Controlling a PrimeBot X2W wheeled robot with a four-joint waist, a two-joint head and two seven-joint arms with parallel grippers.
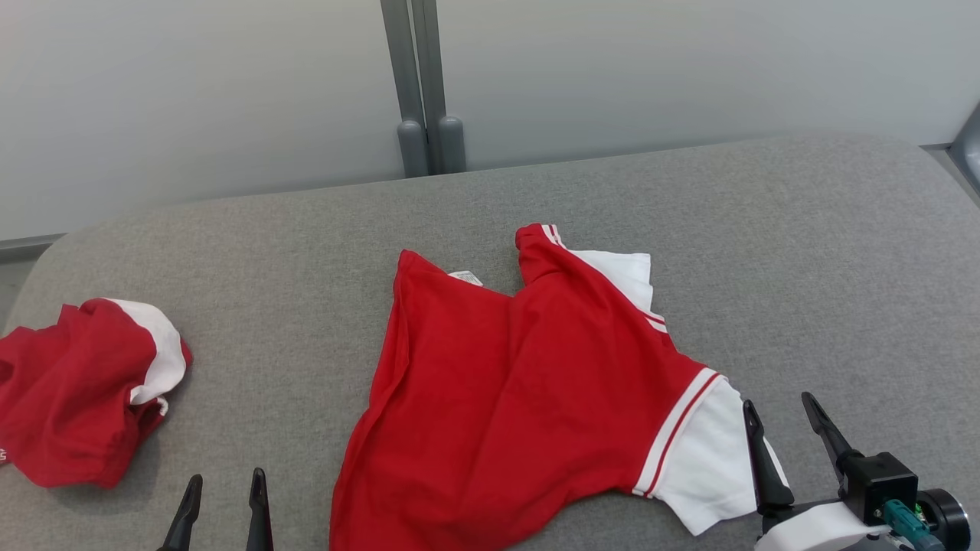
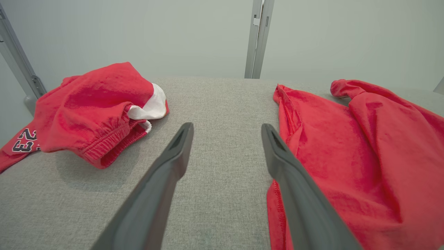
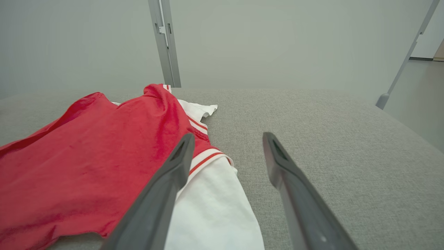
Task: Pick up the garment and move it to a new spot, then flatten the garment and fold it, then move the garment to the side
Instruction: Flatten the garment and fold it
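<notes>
A red shirt with white sleeves [image 1: 505, 383] lies spread on the grey padded table [image 1: 804, 252], rumpled near the collar. Its near white sleeve [image 1: 708, 459] reaches toward my right gripper [image 1: 781, 409], which stands open just right of that sleeve with nothing held. In the right wrist view the sleeve [image 3: 211, 205] lies under the left finger [image 3: 166, 187]. My left gripper [image 1: 224, 482] is open at the lower left, over bare table between the shirt's left edge [image 2: 347, 156] and the other garment.
A second red and white garment [image 1: 76, 383], bunched up with a "23" print [image 2: 24, 139], sits at the table's left edge. A grey post [image 1: 421, 84] stands behind the table against the pale wall. Bare table lies to the right [image 3: 329, 139].
</notes>
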